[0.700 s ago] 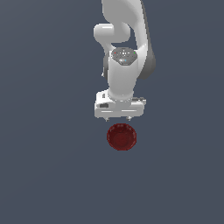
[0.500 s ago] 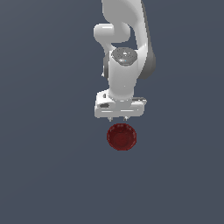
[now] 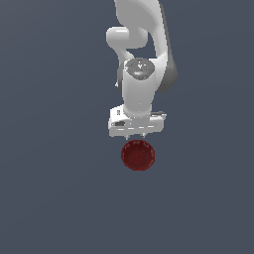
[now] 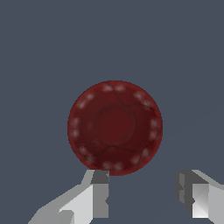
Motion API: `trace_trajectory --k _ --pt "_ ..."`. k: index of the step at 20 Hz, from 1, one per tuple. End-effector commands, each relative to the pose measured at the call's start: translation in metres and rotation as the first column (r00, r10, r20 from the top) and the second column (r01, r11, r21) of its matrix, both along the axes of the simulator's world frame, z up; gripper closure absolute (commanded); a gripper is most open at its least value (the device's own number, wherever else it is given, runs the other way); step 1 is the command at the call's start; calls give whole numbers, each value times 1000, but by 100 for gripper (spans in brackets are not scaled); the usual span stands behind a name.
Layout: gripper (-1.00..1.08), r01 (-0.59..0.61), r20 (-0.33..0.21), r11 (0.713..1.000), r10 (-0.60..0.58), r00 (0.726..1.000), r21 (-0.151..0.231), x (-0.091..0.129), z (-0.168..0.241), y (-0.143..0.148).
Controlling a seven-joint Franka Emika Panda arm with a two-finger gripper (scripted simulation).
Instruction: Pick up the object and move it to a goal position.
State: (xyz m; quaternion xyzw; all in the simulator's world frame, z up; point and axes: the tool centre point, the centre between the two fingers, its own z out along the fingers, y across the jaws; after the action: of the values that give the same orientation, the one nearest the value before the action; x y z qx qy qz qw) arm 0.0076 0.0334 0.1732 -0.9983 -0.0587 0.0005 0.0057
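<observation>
On a flat, dark blue-grey surface [image 3: 54, 188] rests the small dark red round glossy bowl [image 3: 138, 155], open side up and standing alone, just in front of the white two-fingered gripper [image 3: 137, 134] of the white robot arm [image 3: 141, 64] as the exterior view frames it. From that outside camera the arm comes down from the upper edge, its broad white hand block hides most of the fingers, and only two short stubs show beneath it, so the spread of the jaws cannot be judged there; the bowl appears as a plain red disc whose upper rim lies very close to the hand's lower edge. The wrist view supplies what the outside camera lacks: the bowl [image 4: 114, 127] is seen straight from above, with a ring of pale highlights around its inner wall, faint dark lines across the inside and a flatter round centre. Both grey-and-white fingertips [image 4: 100, 194] appear there, set wide apart with bare surface between them, so the gripper [image 4: 146, 194] is released and holds nothing. One fingertip sits right at the bowl's rim, the other stands clear of it to the side, and the bowl lies outside the gap between them rather than within it.
</observation>
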Motion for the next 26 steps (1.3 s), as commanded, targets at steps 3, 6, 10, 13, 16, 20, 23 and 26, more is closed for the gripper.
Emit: trace_trajectory --k 3,6,10,13,16,20,23,26 --pt "-20 -42 -9 999 43 999 28 4 -8 -1" --pt "-20 -80 -13 995 81 997 55 7 -15 -2" --pt "-20 -139 -14 985 141 990 101 13 -26 -3" --pt "-20 -183 -9 973 186 982 138 17 -34 -5" --pt "-20 -227 1 958 230 973 176 22 -42 -6" --pt "-20 -282 24 932 285 958 226 27 -52 -8" --pt "-20 -323 47 909 322 945 263 32 -58 -10" --pt "-20 -362 76 883 357 931 298 36 -65 -12"
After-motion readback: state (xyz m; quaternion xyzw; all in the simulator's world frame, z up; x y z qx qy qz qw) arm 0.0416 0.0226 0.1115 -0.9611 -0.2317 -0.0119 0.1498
